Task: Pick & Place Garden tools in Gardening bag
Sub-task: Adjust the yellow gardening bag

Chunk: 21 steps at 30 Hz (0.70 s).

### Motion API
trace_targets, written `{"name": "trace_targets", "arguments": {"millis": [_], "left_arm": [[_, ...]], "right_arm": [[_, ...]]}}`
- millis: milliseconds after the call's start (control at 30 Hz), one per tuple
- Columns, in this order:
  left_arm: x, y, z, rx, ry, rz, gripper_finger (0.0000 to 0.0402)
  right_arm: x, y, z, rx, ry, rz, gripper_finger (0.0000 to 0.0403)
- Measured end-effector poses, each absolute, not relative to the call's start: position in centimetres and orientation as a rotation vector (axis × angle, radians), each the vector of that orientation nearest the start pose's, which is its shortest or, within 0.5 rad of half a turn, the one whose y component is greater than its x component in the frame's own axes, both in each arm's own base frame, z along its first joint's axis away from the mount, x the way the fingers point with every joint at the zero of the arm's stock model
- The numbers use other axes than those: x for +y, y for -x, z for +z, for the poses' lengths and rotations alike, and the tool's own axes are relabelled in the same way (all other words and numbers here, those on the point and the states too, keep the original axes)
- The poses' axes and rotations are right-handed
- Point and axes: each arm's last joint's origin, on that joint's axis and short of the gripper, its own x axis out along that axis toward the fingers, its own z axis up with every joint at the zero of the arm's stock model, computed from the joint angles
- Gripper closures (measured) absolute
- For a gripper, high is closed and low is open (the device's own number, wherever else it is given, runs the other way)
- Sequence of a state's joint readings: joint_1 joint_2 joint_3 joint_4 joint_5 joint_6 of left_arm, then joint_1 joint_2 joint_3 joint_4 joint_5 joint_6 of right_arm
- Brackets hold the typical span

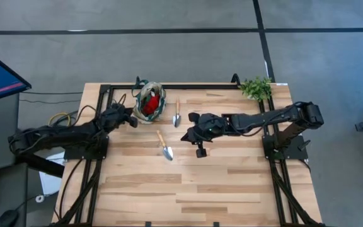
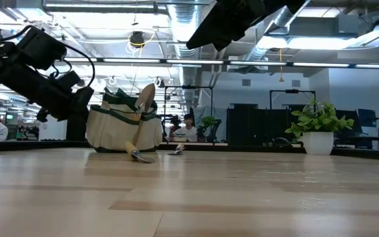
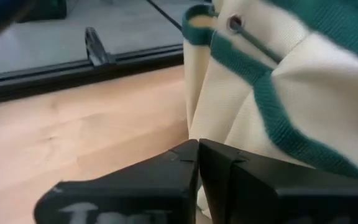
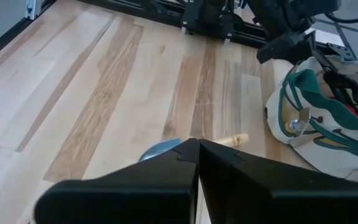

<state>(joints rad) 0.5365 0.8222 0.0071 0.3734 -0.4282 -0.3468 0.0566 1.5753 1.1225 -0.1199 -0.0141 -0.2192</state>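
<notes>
1. Gardening bag (image 1: 150,102) sits upper centre of high view, near table's far edge; beige w/ green trim, mouth open upward. Red glove-like piece (image 1: 151,103) visible inside, plus dark items, too small to ID.
2. Two trowels out on table (image 1: 232,183): trowel A (image 1: 176,113) just right of bag, handle toward far edge, blade toward frame bottom; trowel B (image 1: 164,146) below bag toward frame centre, lying diagonal, blade lower right.
3. Left gripper (image 1: 131,117) at bag's lower-left side, very close to fabric. Left wrist view: fingers pressed together, nothing between them, bag cloth right ahead.
4. Right gripper (image 1: 188,133) centre of high view, right of trowel B, raised off table per low view. Fingers together, empty. Right wrist view: silver blade (image 4: 159,148) and wood handle tip just past fingertips.
5. Potted plant (image 1: 256,87) upper right corner of table, well apart from tools.
6. Low view: people seated in room behind table.
</notes>
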Motion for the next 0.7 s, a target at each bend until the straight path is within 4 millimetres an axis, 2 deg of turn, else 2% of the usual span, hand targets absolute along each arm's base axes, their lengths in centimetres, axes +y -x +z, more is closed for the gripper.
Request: {"name": "trace_targets", "arguments": {"millis": [267, 700], "left_arm": [[8.3, -11.8, 12.0, 0.24, 0.374, 0.991, 0.0401], [7.8, -13.2, 10.4, 0.286, 0.46, 0.93, 0.0401]], "right_arm": [[2.0, -34.9, 26.2, 0.562, 0.242, 0.121, 0.0402], [2.0, -34.9, 26.2, 0.561, 0.256, 0.126, 0.0403]]}}
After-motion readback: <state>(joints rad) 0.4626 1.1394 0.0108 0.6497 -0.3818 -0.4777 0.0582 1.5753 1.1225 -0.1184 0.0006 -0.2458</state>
